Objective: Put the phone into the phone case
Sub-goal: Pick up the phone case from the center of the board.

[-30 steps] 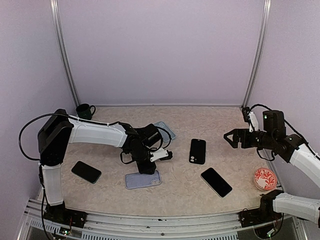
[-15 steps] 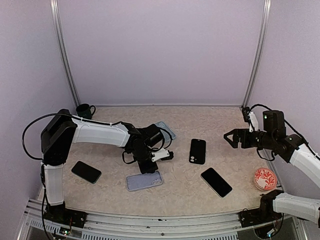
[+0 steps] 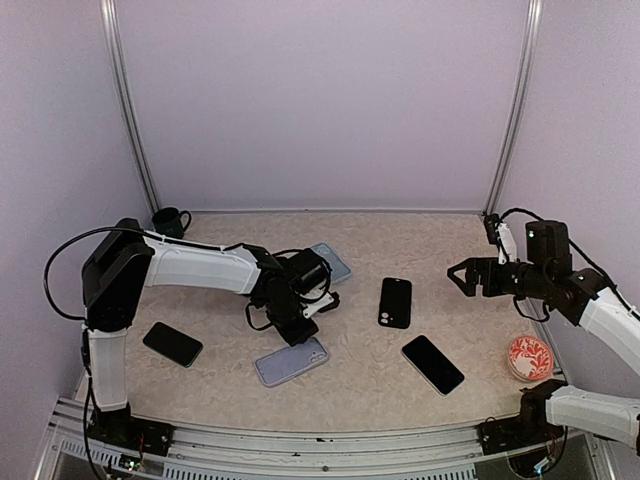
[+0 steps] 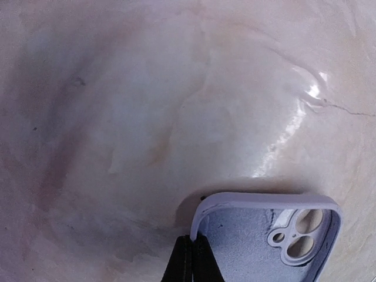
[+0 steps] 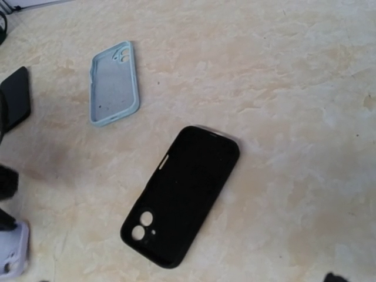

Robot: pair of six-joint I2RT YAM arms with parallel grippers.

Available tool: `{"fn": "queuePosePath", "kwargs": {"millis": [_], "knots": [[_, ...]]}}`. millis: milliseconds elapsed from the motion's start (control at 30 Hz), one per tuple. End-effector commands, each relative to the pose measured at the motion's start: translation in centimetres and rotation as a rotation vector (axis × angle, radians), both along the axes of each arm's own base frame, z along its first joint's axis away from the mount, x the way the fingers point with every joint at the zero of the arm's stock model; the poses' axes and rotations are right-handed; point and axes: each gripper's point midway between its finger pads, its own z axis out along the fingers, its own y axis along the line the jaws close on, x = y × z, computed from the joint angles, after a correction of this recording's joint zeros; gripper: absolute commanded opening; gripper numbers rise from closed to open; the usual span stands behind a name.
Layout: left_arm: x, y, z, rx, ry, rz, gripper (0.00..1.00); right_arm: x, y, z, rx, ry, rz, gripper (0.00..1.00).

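Now your left jaws clench the lavender case [image 4: 247, 247] by its rim, long axis crosswise; your released right jaws sit nearer the black phone [image 3: 432, 364].

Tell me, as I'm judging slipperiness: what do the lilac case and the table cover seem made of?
The lilac case: probably soft silicone, matte, with a rounded rim and a fuzzy-looking lining. The table cover: a marble-print sheet, likely vinyl, glossy; it shows bright glare and wrinkles.

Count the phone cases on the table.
3: lilac case pinched by the left gripper; light blue case farther back; black case mid-table. Others may be hidden.
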Motion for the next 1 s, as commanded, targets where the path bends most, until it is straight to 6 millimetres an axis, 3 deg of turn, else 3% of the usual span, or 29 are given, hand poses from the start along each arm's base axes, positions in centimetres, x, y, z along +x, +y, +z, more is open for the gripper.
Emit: {"fn": "queuePosePath", "kwargs": {"millis": [0, 167, 433, 600, 967], "knots": [[2.6, 3.0, 1.5, 0.044, -0.096, 0.317, 0.00, 0.1, 0.8, 1.1, 0.033, -0.029, 0.023, 0.99], [3.8, 4.9, 2.5, 0.025, -0.133, 0.548, 0.00, 0.4, 1.8, 1.5, 0.086, -0.031, 0.044, 0.99], [3.4, 6.0, 1.8, -0.013, -0.087, 0.841, 0.00, 0.4, 3.9, 0.8, 0.078, -0.011, 0.070, 1.00], [3.3, 7.1, 2.7, -0.045, -0.064, 1.058, 0.00, 0.2, 5.4, 0.5, 0.068, -0.002, 0.091, 1.00], [2.8, 5.0, 2.8, -0.203, 0.111, 1.279, 0.00, -0.1, 7.8, -0.3, 0.025, 0.012, 0.128, 0.99]]}}
